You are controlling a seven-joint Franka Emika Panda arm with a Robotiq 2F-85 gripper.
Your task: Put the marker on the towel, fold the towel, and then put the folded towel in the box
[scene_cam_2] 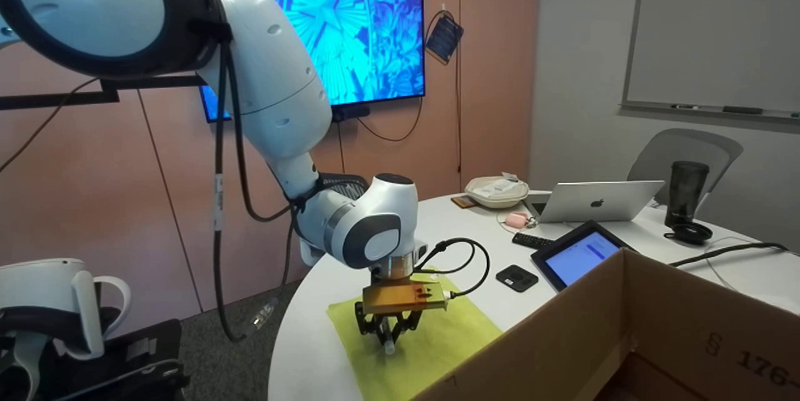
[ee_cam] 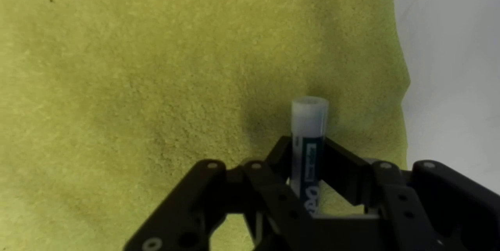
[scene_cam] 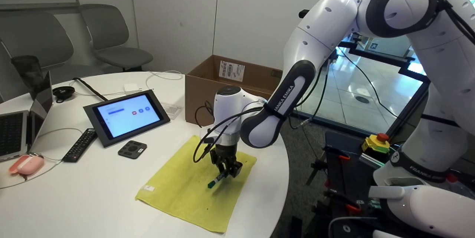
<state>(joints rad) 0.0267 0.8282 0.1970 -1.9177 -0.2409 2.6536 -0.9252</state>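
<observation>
The marker (ee_cam: 309,120), white with a dark green label, is clamped between the fingertips of my gripper (ee_cam: 308,155) in the wrist view. Its green cap end (scene_cam: 212,184) points down toward the table's front in an exterior view. Beneath it the yellow-green towel (scene_cam: 182,189) lies flat and unfolded on the white table. Whether the marker touches the cloth I cannot tell. Behind the arm in an exterior view stands the brown cardboard box (scene_cam: 198,99), its top uncovered and a white label inside; its wall (scene_cam_2: 556,332) also fills the lower right of an exterior view.
A black tablet (scene_cam: 128,115) stands left of the towel, beside a small black puck-like device (scene_cam: 132,149). Farther left are a remote (scene_cam: 79,145), a laptop (scene_cam: 15,130) and a pink case (scene_cam: 28,164). The round table's edge (scene_cam: 285,193) runs close to the towel's right side.
</observation>
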